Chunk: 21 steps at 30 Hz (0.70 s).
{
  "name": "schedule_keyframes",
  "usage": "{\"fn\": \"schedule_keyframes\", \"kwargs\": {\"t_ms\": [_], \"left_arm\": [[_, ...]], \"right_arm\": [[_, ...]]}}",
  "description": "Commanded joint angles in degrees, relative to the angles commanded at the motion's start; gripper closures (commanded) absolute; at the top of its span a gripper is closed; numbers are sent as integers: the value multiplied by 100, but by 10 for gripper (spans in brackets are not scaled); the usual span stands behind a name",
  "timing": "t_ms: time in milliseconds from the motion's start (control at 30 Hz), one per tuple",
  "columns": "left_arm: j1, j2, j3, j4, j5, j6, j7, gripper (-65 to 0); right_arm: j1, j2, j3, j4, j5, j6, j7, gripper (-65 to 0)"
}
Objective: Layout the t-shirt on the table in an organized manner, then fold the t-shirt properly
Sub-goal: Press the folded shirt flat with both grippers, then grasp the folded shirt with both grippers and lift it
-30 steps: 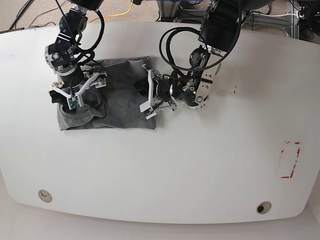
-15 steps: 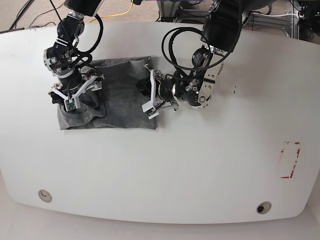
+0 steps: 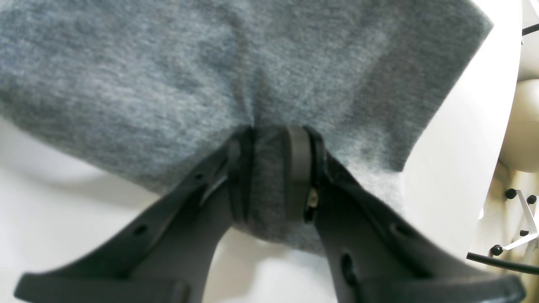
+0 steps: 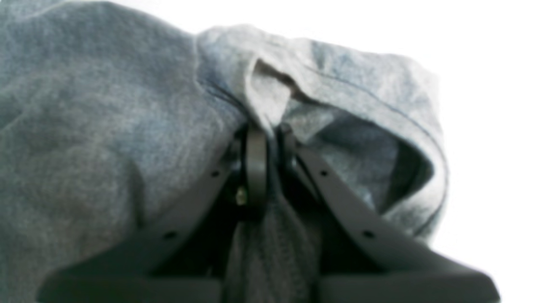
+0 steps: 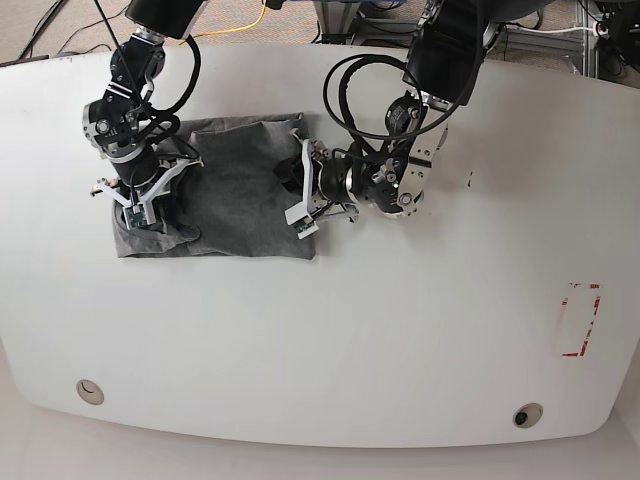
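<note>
The heather-grey t-shirt lies bunched in a rough rectangle on the white table, at its back left. My left gripper is at the shirt's right edge. In the left wrist view it is shut on a fold of the t-shirt, and the cloth fills the gap between its fingers. My right gripper is at the shirt's left end. In the right wrist view it is shut on a gathered hem of the t-shirt, low over the table.
A red dashed rectangle marks the table at the right. Two round holes sit near the front edge. Cables and frame parts lie beyond the back edge. The table's edge runs close to the shirt's corner in the left wrist view.
My right gripper has moved left and a little to the front with the cloth, and the dark lump at the shirt's left end has flattened. My left gripper has stayed almost in place.
</note>
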Motion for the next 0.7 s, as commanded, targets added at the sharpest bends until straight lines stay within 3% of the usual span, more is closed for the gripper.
{"fn": "schedule_keyframes", "kwargs": {"t_ms": [300,533,700], "left_arm": [[-18,9,0,-9,9,0,-18,-118],[-35,44,9,-246,18,26,-114,-118],[-158,185,18,-615,9,26,-237,-118]], "right_arm": [[-167,-44,-26,1301,97,0,-1011,0],[-229,-149,-26,1960,782,0,-2215,0],[-264,-149,-53,1978,1336,0,-2585,0]]}}
